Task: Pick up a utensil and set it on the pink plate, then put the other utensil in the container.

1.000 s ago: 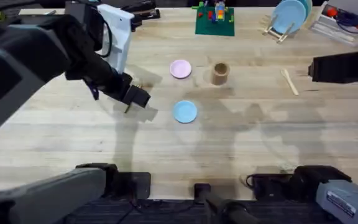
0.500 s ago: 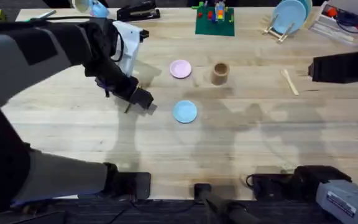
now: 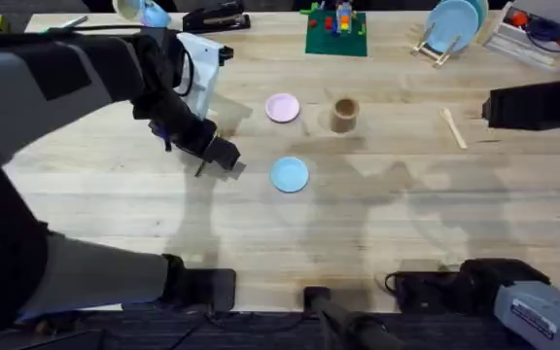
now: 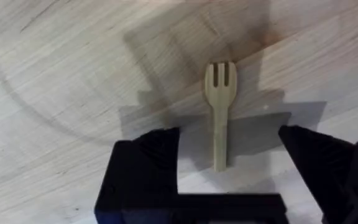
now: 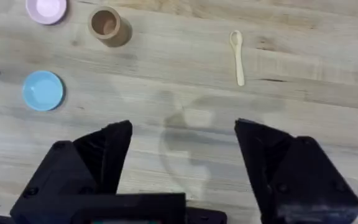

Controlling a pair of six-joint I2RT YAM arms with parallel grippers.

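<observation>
The wooden fork (image 4: pixel 219 106) lies flat on the table, its tines pointing away from my left gripper (image 4: pixel 229 163). That gripper is open, and its black fingers (image 4: pixel 148 165) stand on either side of the fork's handle without touching it. From overhead the left gripper (image 3: pixel 218 154) hovers left of the pink plate (image 3: pixel 282 108) and the tan container (image 3: pixel 344 115). The wooden spoon (image 3: pixel 453 127) lies to the right of the container. My right gripper (image 5: pixel 182 165) is open, holds nothing, and hangs high above the table, to the right of the spoon (image 5: pixel 237 56).
A light blue plate (image 3: pixel 289 175) sits in front of the pink plate. At the back stand a green baseplate with bricks (image 3: pixel 335 35), a rack of blue plates (image 3: pixel 450 27) and a black stapler (image 3: pixel 212 17). The right arm (image 3: pixel 538 105) is at the right edge.
The left arm's upper links shifted and rose toward the camera during the first half second, while its gripper stayed over the fork. Since then nothing has moved.
</observation>
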